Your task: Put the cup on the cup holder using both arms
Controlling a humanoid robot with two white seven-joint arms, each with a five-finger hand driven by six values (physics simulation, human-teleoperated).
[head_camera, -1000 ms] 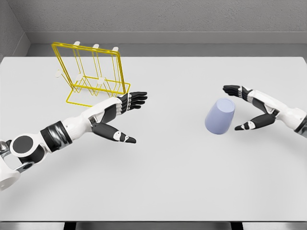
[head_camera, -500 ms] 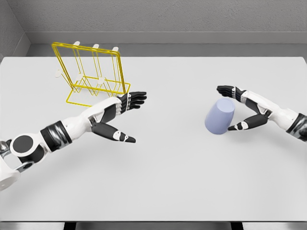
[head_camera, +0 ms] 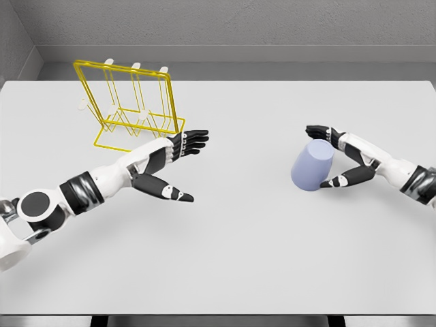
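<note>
clearly my right hand is the nearer one: the cup sits just inside its wide-spread fingers and thumb, standing upside down on the table, not yet gripped. my left hand waits open, well apart, near the cup holder.

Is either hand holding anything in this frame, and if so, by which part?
Nothing is firmly held. The right hand brackets the pale blue plastic cup, fingers at its upper side, thumb near its rim. The left hand is open.
</note>
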